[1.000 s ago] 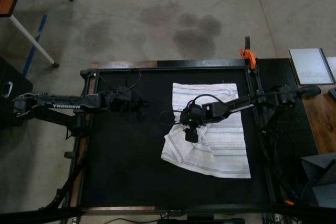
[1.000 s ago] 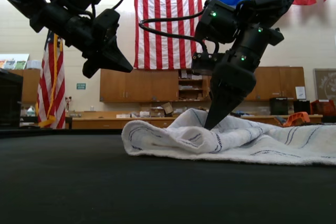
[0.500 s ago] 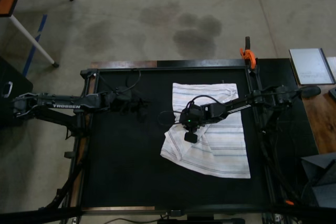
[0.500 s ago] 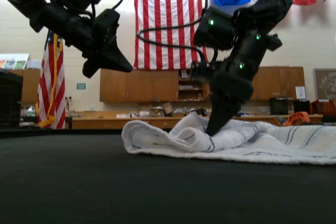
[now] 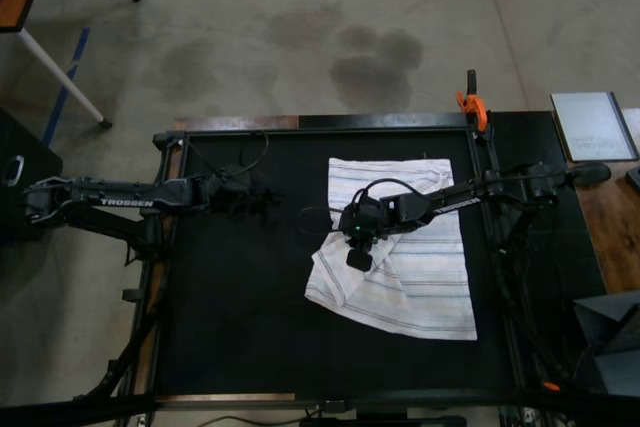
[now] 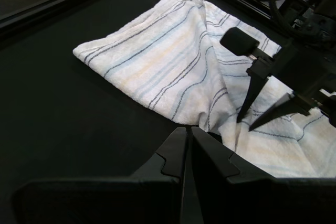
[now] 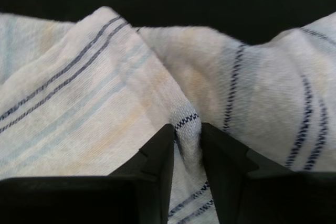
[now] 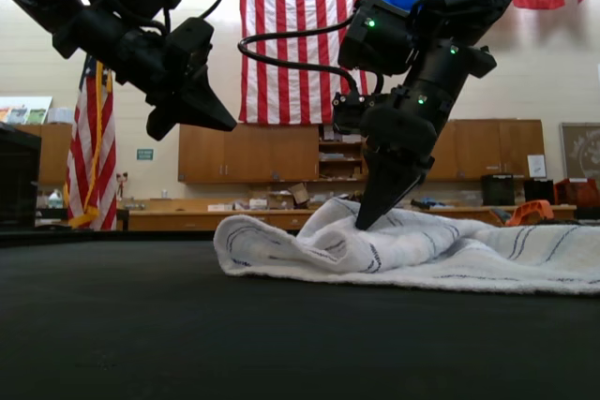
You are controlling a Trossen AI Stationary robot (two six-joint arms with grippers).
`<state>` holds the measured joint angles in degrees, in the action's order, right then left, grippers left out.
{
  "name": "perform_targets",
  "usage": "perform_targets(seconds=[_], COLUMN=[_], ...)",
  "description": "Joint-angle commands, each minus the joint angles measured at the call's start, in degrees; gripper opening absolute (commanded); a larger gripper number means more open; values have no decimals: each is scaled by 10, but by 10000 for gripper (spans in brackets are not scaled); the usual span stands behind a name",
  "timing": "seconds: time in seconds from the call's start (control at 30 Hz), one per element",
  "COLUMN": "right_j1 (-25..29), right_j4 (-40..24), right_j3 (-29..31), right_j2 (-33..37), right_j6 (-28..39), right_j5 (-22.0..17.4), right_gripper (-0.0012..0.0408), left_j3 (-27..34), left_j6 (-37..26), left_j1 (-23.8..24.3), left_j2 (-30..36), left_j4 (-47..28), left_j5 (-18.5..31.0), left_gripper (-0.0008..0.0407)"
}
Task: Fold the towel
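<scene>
My right hand (image 7: 187,150) pinches a ridge of the soft white striped towel (image 5: 420,282); I'd lift slowly, left hand (image 8: 208,114) shut, idle.

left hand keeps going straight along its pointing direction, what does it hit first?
Probably the towel: in the left wrist view the shut left hand points at its near bunched edge, bare mat between. Depth is unclear; it hangs well above the table.

towel (image 5: 415,262) x1 | grippers x2: left gripper (image 5: 268,209), right gripper (image 5: 358,259) | orange clamp (image 5: 472,104) x1
</scene>
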<state>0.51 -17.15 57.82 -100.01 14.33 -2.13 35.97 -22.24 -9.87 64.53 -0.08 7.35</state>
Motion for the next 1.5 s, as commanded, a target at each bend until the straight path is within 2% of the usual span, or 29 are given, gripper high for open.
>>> perform_targets(seconds=[0.0,0.2,0.5,0.8,1.47], right_j1=[-6,-12,-19,-48,-32], right_j4=[-7,-9,-9,-6,-10], right_j3=[0,0,0,0,-12], right_j2=[1,1,1,16,18], right_j6=[0,5,20,31,16], right_j5=[1,1,6,6,-11], right_gripper=[100,139,112,110,106], left_j3=[0,0,0,0,0], left_j6=[0,0,0,0,0], left_j1=[0,0,0,0,0], left_j2=[2,1,1,1,1], left_j4=[1,1,1,1,1], left_j5=[0,0,0,0,0], left_gripper=[11,11,11,11,11])
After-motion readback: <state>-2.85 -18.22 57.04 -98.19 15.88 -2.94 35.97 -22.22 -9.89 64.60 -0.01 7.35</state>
